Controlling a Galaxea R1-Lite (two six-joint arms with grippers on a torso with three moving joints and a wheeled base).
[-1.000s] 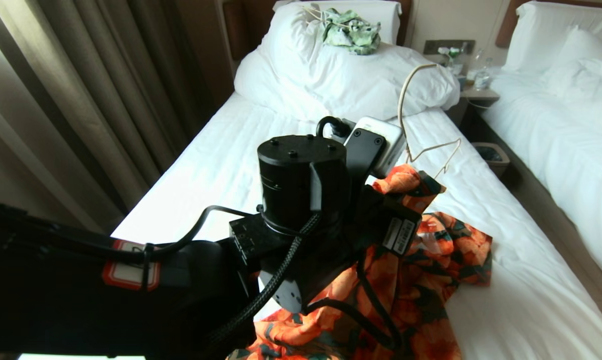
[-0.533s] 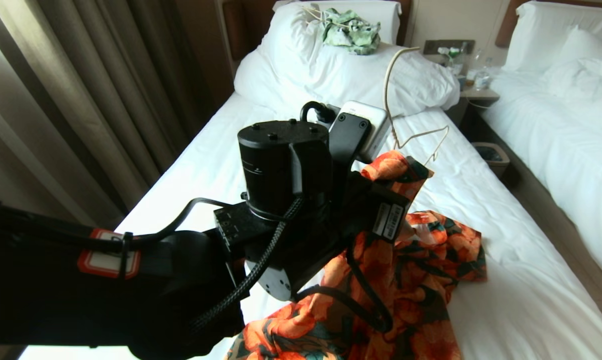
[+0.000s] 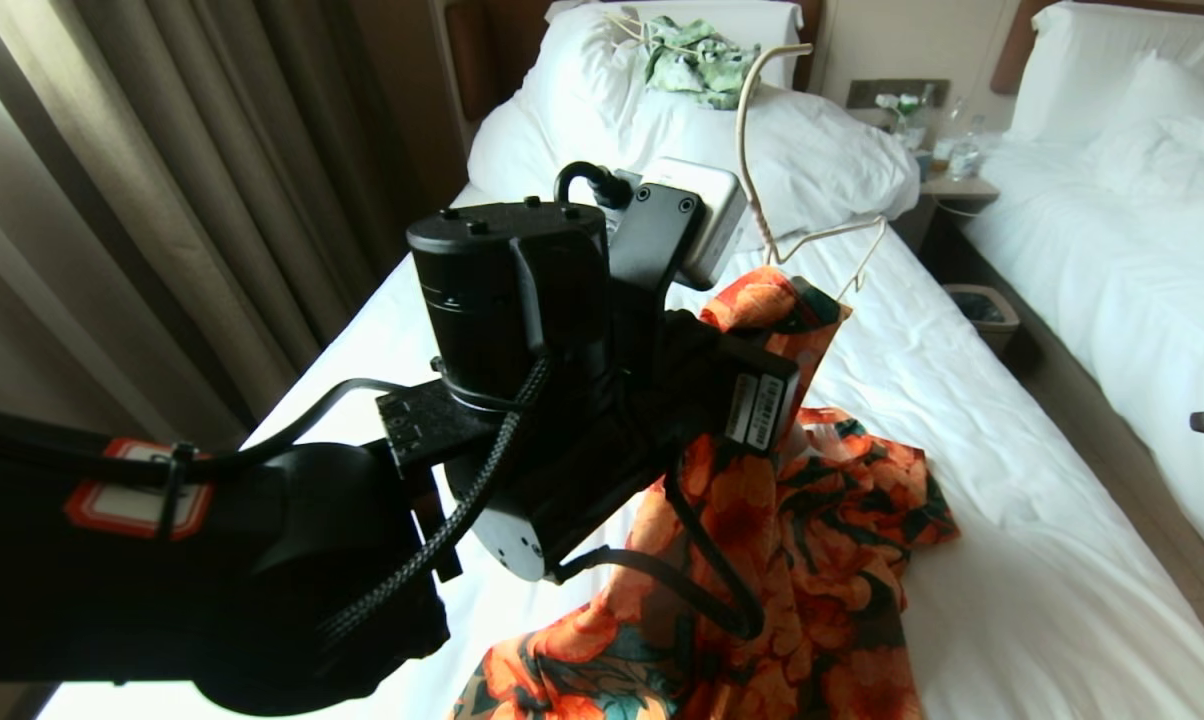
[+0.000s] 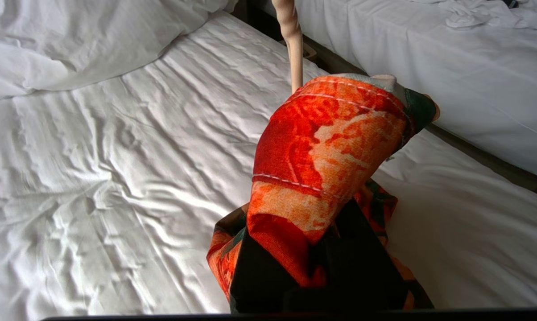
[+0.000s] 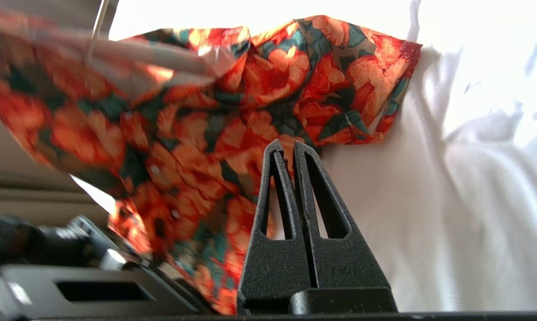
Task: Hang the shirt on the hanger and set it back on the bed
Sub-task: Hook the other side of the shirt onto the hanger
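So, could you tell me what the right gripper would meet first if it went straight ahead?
Probably the shirt: the shut right gripper points at its hanging cloth, though how far off is unclear.

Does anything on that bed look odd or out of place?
Yes. The shirt hangs bunched from the left gripper, only one end over the hanger, its hem trailing crumpled on the bed. A small green-and-white garment lies wadded on the pillow.

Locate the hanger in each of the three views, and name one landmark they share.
Head view: hanger rises above the left gripper, upper centre.
Left wrist view: only its pale stem, top centre, above the shirt.
Right wrist view: a thin wire, top left.
Shared landmark: the shirt.
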